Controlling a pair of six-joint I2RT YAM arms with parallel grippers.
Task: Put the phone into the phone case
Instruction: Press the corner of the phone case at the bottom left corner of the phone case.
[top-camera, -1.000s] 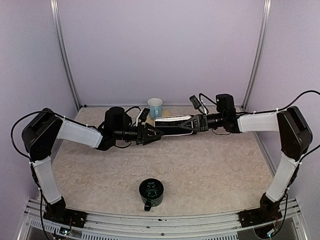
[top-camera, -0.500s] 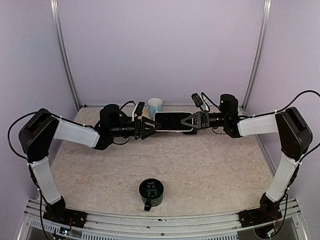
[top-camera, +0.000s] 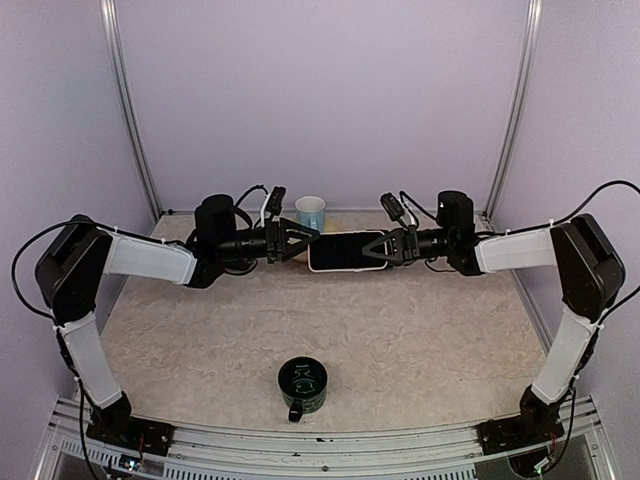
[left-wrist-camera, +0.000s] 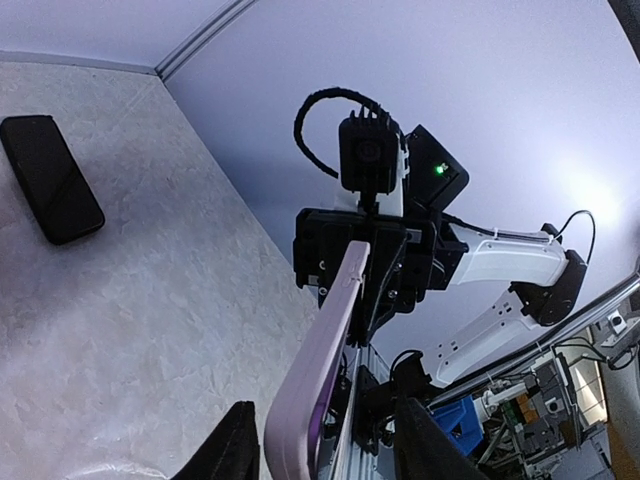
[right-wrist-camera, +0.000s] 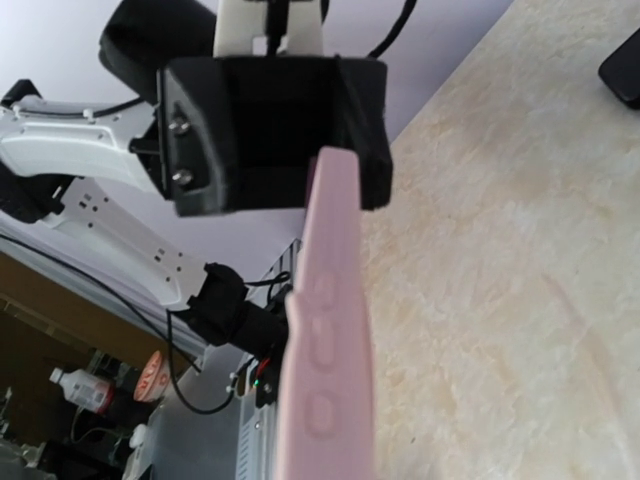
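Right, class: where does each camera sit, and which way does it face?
Top external: above, behind, looking down on the table; left arm, right arm show.
Left wrist: looks along the phone case at the right fingers; own left fingers show.
Right wrist: looks back along it at the left fingers.
Both wrist views share case and phone.

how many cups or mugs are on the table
2: a pale cup at the far edge of the table, behind the arms, and a dark mug near the front edge, between the arm bases. The arms may hide something small.
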